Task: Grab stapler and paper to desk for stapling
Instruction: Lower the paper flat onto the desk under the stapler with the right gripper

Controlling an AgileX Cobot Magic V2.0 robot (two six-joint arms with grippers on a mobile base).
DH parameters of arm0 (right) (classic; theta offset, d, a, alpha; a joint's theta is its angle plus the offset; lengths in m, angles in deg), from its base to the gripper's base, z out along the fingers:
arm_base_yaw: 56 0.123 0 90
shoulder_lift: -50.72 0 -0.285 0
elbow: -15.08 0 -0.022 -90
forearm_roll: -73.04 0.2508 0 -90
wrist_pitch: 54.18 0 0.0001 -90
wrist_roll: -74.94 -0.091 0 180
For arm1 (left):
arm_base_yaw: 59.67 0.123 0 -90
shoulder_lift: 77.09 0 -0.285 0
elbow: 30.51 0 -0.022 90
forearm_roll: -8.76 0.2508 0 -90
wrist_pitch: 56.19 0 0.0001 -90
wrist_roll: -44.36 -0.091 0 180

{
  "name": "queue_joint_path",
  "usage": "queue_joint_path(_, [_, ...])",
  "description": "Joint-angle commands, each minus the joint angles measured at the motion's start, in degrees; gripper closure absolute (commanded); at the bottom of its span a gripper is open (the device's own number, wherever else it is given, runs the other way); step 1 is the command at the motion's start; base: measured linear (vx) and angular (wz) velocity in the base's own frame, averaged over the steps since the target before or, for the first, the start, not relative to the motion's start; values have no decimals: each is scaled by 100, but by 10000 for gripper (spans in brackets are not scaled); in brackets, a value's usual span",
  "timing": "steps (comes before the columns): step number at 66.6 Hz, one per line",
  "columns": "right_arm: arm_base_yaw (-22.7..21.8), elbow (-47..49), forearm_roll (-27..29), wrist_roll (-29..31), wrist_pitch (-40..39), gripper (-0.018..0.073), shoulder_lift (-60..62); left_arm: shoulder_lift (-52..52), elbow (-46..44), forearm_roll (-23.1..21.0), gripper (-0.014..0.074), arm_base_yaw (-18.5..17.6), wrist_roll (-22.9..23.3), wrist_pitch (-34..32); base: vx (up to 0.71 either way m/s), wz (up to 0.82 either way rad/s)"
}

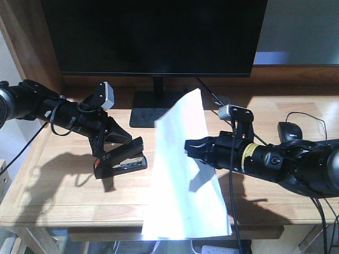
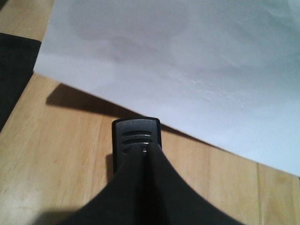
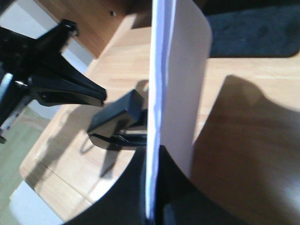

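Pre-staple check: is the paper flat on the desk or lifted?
Lifted. The right pincer grips the paper, holding it steeply tilted over the desk; the right wrist view sees it edge-on.

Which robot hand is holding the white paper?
The right gripper, pinching the paper by its edge; the left gripper is at the stapler instead.

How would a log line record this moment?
left gripper shut on stapler | right gripper shut on raised paper | paper beside stapler, over desk

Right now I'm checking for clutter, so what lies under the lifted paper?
Beneath the paper, held up by the right gripper, the left wrist view shows bare desk wood and the paper's shadow. Whatever lies farther under the sheet is covered.
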Motion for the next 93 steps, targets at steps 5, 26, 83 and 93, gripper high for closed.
queue_joint_path(5, [106, 164, 677, 378, -374, 561, 220, -322, -154, -321, 603, -12, 16, 191, 0, 0])
queue_joint_path(26, [126, 164, 708, 378, -392, 561, -121, -322, -154, -321, 603, -12, 16, 198, 0, 0])
queue_joint_path(83, [172, 1044, 1034, 198, -485, 561, -1032, -322, -154, -321, 603, -12, 16, 198, 0, 0])
queue_joint_path(93, [310, 1256, 1049, 136, -448, 561, -1247, -322, -154, -321, 603, -12, 16, 198, 0, 0])
